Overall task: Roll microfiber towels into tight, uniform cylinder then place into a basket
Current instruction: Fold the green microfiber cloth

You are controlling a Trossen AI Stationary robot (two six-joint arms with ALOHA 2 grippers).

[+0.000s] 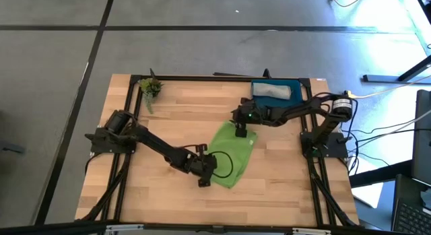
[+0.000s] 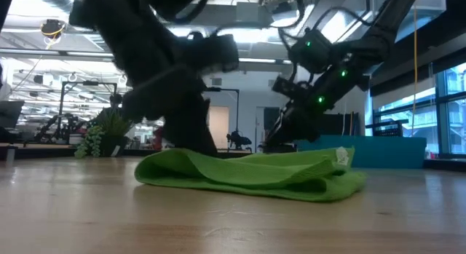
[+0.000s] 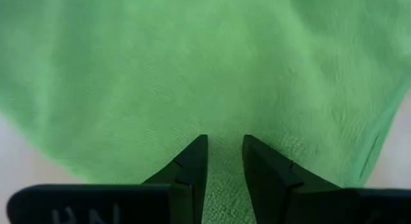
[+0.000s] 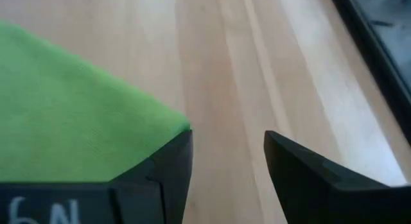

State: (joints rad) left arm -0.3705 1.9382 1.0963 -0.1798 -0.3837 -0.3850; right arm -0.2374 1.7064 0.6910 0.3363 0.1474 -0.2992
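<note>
Centre frame: my left gripper (image 1: 204,173) is part open just over the bright lime-green microfiber towel (image 1: 229,154), unrolled; my right gripper (image 1: 240,132) hangs open. Grey rolled towel (image 1: 275,91) lies in the dark-blue plastic basket (image 1: 296,83).

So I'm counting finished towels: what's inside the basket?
The basket holds the grey towel, lying along it. Its blue floor is partly covered, so anything beneath cannot be seen. The green towel is on the table.
</note>
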